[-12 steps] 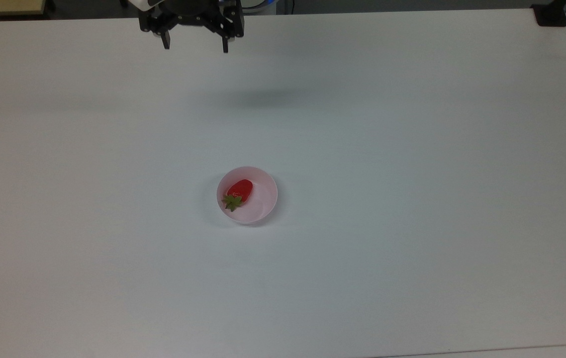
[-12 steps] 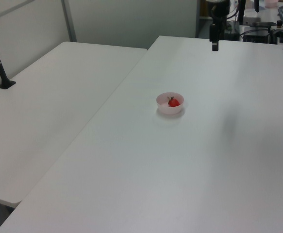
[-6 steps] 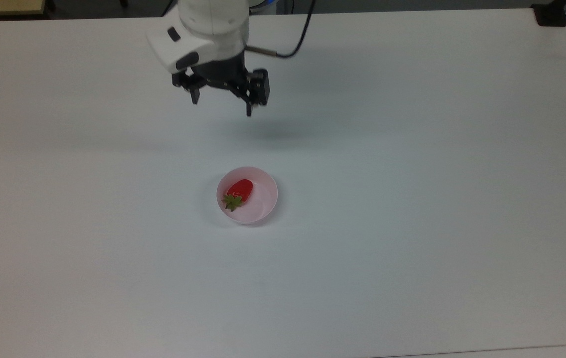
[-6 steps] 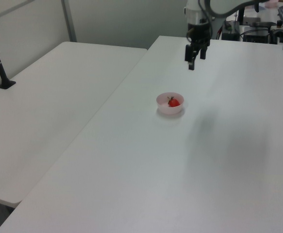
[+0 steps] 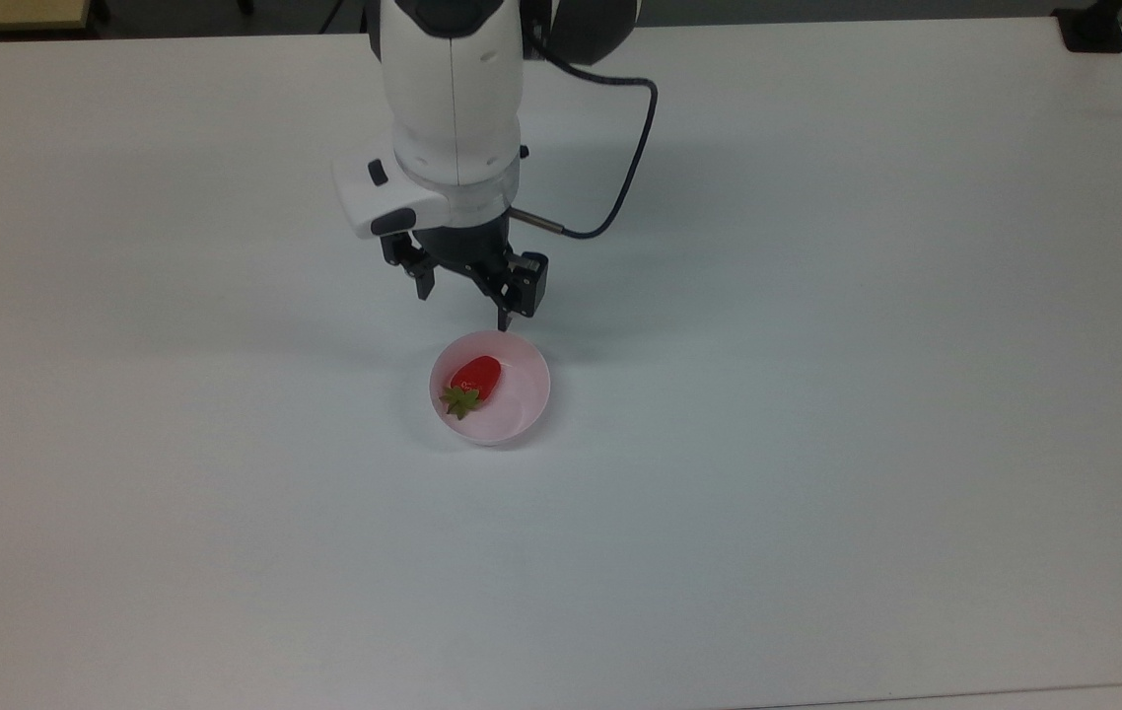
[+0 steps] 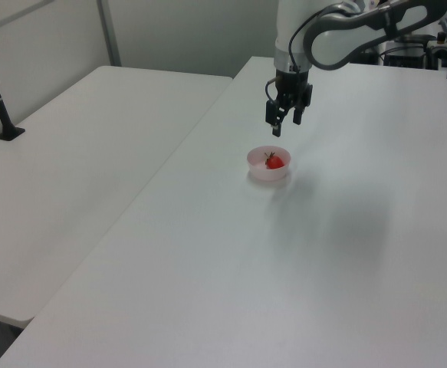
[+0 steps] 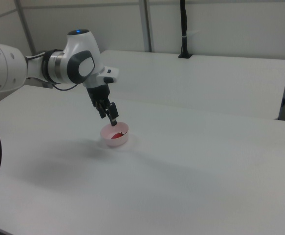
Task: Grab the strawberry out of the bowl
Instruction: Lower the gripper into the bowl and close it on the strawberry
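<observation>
1. Top view shows my gripper [image 5: 462,306] hanging above the table [image 5: 867,394], near the far rim of the bowl [image 5: 522,414], with its two fingers spread wide and nothing between them.

2. Inside the bowl lies the strawberry [image 5: 475,380]. It is on its side, close to the wall at the top view's left, and its green leaf cap points toward the near-left rim.

3. In the left view my gripper [image 6: 284,126] is above the bowl [image 6: 263,173] and does not touch it; the strawberry [image 6: 274,162] shows red inside.

4. In the right view my gripper [image 7: 109,115] is just above the bowl [image 7: 124,138], and the fingers point down and a little slanted.

5. I judge that the step in hand is the approach: I am not yet over the strawberry, and I have not grasped anything.

6. The next move, as I judge it, calls for bringing the fingers over the red body of the strawberry, not over the leaf cap, and then going down into the bowl.

7. The strawberry is near the wall, so one finger must pass between fruit and wall. If it lands on the rim, I think the light bowl may tip or slide.
</observation>
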{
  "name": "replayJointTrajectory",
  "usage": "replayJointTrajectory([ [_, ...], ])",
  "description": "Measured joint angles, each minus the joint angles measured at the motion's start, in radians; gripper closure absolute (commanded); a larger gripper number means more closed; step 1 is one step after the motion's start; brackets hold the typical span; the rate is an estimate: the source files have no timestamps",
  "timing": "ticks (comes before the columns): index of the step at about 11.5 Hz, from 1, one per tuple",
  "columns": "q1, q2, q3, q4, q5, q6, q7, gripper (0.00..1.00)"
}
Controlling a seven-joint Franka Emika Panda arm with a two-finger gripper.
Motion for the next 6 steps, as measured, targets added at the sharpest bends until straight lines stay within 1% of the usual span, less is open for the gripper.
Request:
replayJointTrajectory([
  [5, 0.000, 0.082, 0.000, 0.000, 0.000, 0.132, 0.082, 0.23],
  [6, 0.000, 0.095, 0.000, 0.000, 0.000, 0.145, 0.093, 0.25],
])
